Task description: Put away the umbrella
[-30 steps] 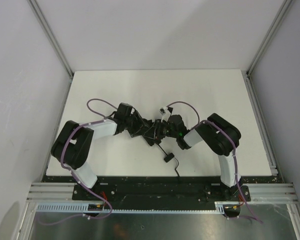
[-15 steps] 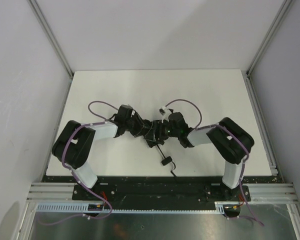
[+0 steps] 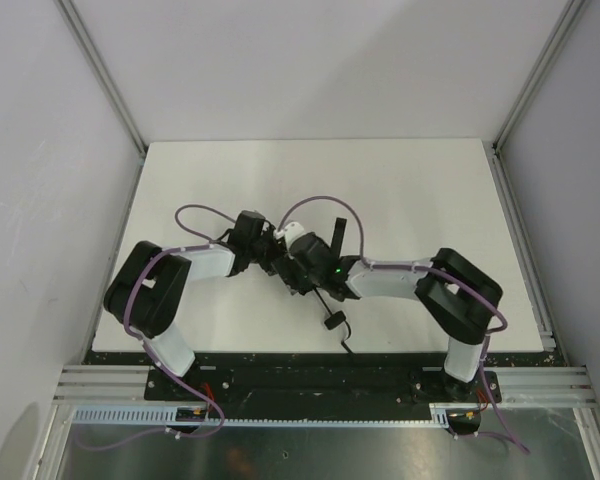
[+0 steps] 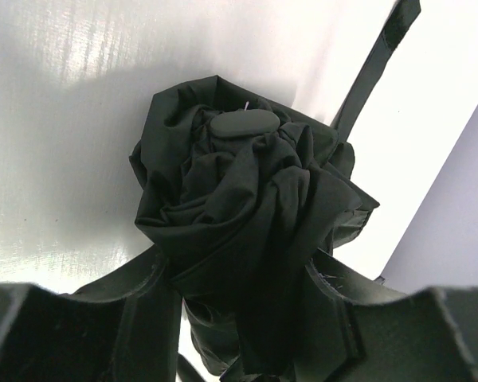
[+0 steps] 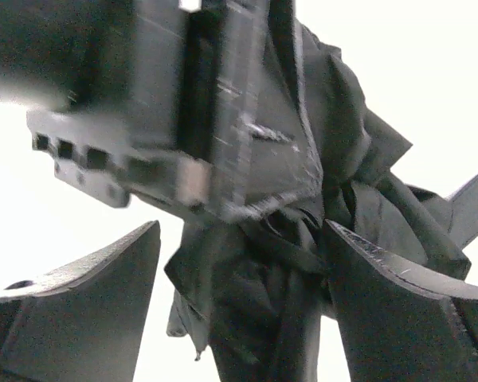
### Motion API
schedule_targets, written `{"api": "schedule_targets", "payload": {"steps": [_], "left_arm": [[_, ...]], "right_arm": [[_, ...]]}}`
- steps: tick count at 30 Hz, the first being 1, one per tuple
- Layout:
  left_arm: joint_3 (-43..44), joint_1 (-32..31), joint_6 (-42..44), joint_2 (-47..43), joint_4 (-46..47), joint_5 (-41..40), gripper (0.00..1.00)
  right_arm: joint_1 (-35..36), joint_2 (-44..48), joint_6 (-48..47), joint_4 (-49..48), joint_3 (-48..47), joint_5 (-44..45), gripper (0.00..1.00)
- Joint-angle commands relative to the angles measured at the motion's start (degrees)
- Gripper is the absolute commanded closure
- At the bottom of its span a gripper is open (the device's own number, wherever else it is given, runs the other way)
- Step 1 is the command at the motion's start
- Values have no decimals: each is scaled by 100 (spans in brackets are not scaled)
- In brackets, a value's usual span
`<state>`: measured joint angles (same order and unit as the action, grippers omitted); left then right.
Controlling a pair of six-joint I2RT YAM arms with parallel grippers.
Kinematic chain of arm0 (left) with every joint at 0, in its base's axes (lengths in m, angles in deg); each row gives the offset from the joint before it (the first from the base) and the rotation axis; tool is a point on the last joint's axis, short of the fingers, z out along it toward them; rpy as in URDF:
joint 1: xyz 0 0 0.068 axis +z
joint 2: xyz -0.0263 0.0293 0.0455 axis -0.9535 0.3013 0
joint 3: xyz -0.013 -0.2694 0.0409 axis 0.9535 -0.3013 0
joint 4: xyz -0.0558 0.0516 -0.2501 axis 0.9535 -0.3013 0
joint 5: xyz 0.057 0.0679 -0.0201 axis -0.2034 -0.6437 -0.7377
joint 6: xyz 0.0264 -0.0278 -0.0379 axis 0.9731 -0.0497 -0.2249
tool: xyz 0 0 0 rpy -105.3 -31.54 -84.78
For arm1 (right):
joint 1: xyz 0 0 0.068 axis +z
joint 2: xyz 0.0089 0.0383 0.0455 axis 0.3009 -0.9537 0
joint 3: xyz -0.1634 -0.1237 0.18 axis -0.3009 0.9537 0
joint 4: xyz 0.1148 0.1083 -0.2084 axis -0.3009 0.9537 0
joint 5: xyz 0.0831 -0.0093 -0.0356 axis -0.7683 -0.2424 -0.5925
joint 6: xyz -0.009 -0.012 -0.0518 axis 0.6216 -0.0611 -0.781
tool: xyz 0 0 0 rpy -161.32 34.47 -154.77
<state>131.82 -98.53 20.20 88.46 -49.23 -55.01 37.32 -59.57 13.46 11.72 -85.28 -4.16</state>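
The umbrella (image 4: 239, 207) is a crumpled black fabric bundle with an oval cap (image 4: 243, 123) at its tip. It hangs just above the table's middle. My left gripper (image 4: 243, 318) is shut on it, a finger pressed into the fabric on each side. My right gripper (image 5: 239, 294) stands open around the same bundle (image 5: 303, 263), with a gap at its left finger (image 5: 88, 294). In the top view both grippers, left (image 3: 278, 262) and right (image 3: 298, 268), meet over the umbrella. Its handle (image 3: 332, 321) and wrist cord (image 3: 346, 343) trail toward the front edge. A flat black strap (image 4: 374, 72) sticks out past the bundle.
The white table (image 3: 400, 190) is boxed in by pale walls and metal posts (image 3: 100, 70) at the back corners. Purple cables (image 3: 315, 205) loop above both wrists. The black base rail (image 3: 310, 370) runs along the near edge.
My right arm has swung left over the umbrella and its jaws have opened wide. My left gripper has closed in on the fabric. The handle has shifted slightly.
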Motion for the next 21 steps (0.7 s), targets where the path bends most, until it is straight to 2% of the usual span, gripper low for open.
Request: {"api": "schedule_targets", "payload": {"steps": [1, 3, 6, 7, 10, 12, 14, 17, 19, 21], "left_arm": [[-365, -57, 118, 360, -1147, -381, 100], [-331, -63, 87, 362, -1177, -377, 100], [-294, -79, 55, 310, -1230, -406, 100], [-282, -86, 51, 282, -1240, -417, 100], [-234, -100, 36, 249, -1263, -408, 100], [-215, -103, 32, 218, -1267, -381, 100], [-177, -101, 77, 184, -1268, -377, 100], [-96, -101, 202, 105, -1275, -386, 98], [-51, -83, 291, 28, -1266, -424, 84], [-19, -70, 379, -72, -1264, -499, 60]], "right_arm": [[560, -523, -601, 259, -638, 1671, 20], [743, -777, -610, 289, -826, 2018, 34], [855, -1127, -440, 358, -897, 2294, 65], [863, -1227, -363, 371, -902, 2354, 70], [854, -1504, -129, 683, -890, 2480, 76], [808, -1611, 24, 777, -834, 2354, 89], [706, -1607, 214, 741, -667, 1925, 97], [419, -1446, 534, 393, -207, 961, 100], [172, -1344, 772, 96, 99, 188, 100], [-103, -1286, 1058, -249, 399, -733, 100]]}}
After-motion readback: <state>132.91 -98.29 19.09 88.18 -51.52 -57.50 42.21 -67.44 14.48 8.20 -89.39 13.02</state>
